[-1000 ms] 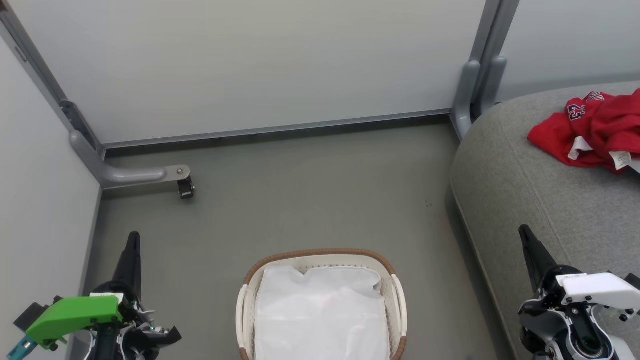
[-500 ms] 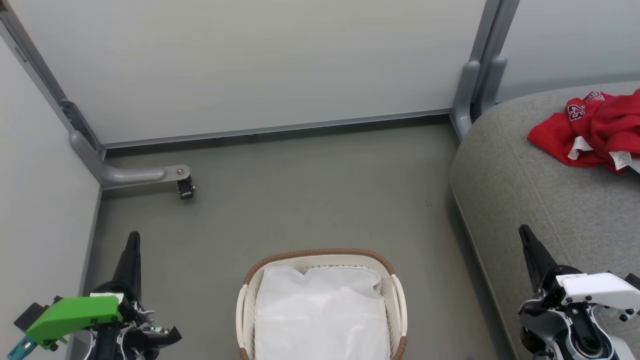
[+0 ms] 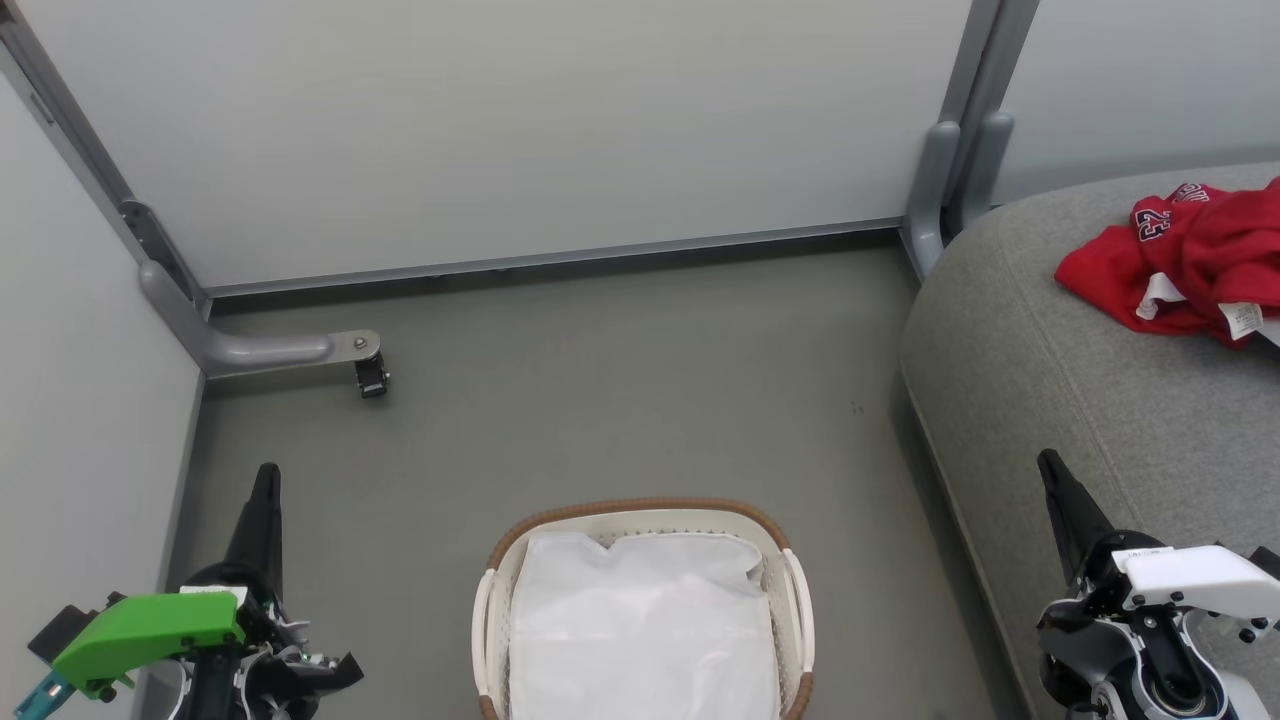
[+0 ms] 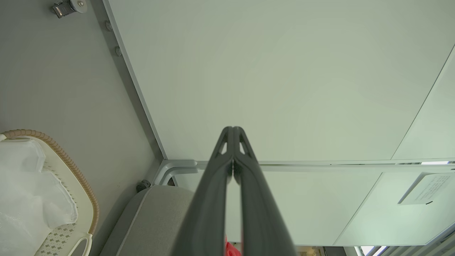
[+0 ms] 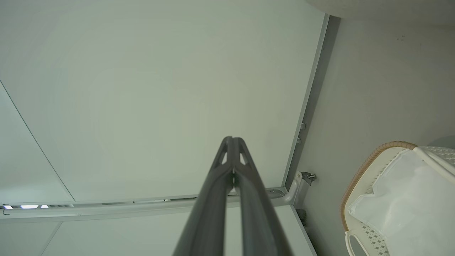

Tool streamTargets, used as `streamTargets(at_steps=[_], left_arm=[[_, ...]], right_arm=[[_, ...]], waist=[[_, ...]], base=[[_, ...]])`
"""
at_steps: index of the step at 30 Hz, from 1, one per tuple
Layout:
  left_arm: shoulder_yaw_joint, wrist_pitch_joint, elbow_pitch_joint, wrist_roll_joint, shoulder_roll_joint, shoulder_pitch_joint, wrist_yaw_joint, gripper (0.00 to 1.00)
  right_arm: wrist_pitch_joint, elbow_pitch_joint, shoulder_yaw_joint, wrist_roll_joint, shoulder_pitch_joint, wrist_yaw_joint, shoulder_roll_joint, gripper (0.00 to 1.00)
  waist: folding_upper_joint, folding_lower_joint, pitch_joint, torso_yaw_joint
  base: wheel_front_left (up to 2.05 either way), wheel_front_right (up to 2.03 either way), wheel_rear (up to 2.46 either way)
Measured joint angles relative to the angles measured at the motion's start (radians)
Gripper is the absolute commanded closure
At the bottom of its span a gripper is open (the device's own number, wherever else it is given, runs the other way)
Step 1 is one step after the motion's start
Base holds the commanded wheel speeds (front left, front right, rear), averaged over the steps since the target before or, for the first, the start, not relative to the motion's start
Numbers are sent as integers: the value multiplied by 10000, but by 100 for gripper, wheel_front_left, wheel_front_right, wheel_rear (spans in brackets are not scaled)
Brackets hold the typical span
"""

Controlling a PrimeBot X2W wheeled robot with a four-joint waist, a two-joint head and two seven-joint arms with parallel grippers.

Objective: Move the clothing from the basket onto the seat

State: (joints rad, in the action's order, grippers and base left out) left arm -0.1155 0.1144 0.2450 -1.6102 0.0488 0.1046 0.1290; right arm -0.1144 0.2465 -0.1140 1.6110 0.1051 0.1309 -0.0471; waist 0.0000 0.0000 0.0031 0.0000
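Your left pincer (image 3: 265, 482) sits at the lower left of the head frame. Its fingers are pressed together, tips touching, with nothing between them. The left wrist camera agrees: two dark fingers meet at a point against the pale wall panel (image 4: 284, 71). Your right pincer (image 3: 1052, 468) is at the lower right, likewise closed and empty. Its tip overlaps the front edge of the seat (image 3: 1040, 340) in the picture; you can't tell whether it touches the cushion.

Clothing (image 3: 1195, 262): a crumpled red jersey heap at the upper right of the head frame, lying on the grey seat and cut off by the right edge. The number patch (image 3: 1152, 222) faces up at its upper left, and the white label tag (image 3: 1243, 318) is at its lower right. The heap is well apart from both your pincers.

Basket (image 3: 640, 506): bottom centre, on the floor (image 3: 600, 400), between your two pincers and near the seat but apart from it. It has a brown braided rim and white handles at the sides. Inside you see the rumpled white liner cloth (image 3: 640, 620) spread across it.

Left wrist frame: basket at the lower left, seat corner at bottom centre, a sliver of red at the bottom edge between the fingers. Right wrist frame: basket with liner at the lower right.

A caster (image 3: 370, 378) on a grey bracket sits left of centre on the floor, by the wall frame.
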Motion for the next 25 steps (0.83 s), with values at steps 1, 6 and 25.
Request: streamTargets(at_steps=[1, 6, 25], left_arm=[[0, 0, 0, 0, 0, 0, 0, 100], [2, 0, 0, 0, 0, 0, 0, 100], [2, 0, 0, 0, 0, 0, 0, 100]], right_arm=[[0, 0, 0, 0, 0, 0, 0, 100], [0, 0, 0, 0, 1, 0, 0, 100], [0, 0, 0, 0, 1, 0, 0, 100]], waist=[[0, 0, 0, 0], [0, 0, 0, 0], [0, 0, 0, 0]], base=[[0, 0, 0], [0, 0, 0], [0, 0, 0]])
